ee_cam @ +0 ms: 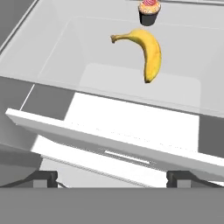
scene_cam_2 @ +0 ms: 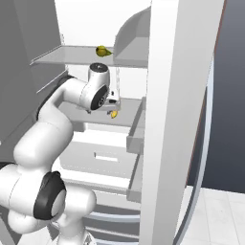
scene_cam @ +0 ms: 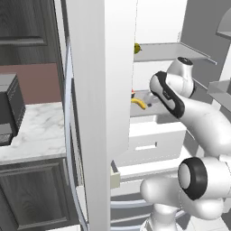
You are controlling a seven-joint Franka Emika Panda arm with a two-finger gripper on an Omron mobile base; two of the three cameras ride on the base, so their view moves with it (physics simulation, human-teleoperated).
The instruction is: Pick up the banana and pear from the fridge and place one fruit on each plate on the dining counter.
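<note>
Banana [ee_cam: 146,50] lies beyond the wide-open, empty gripper [ee_cam: 112,177]; cupcake [ee_cam: 149,12] past it is cut off; pear [scene_cam_2: 102,50] half hidden above.

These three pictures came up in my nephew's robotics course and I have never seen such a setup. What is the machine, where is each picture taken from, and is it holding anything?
The machine is a white jointed robot arm on a driving base, in a computer-rendered kitchen. It reaches into a tall white open fridge.

Two pictures come from cameras on the base, behind the arm to its left and right. The third comes from a camera on the hand, looking along the two-finger gripper, whose dark fingertips show at the bottom.

On a grey fridge shelf lie a curved bright-yellow banana and, just beyond it, a small cupcake with pink topping. One shelf higher sits a small yellow-green pear.

The gripper is open and holds nothing; it is above the banana, not touching it.
</note>
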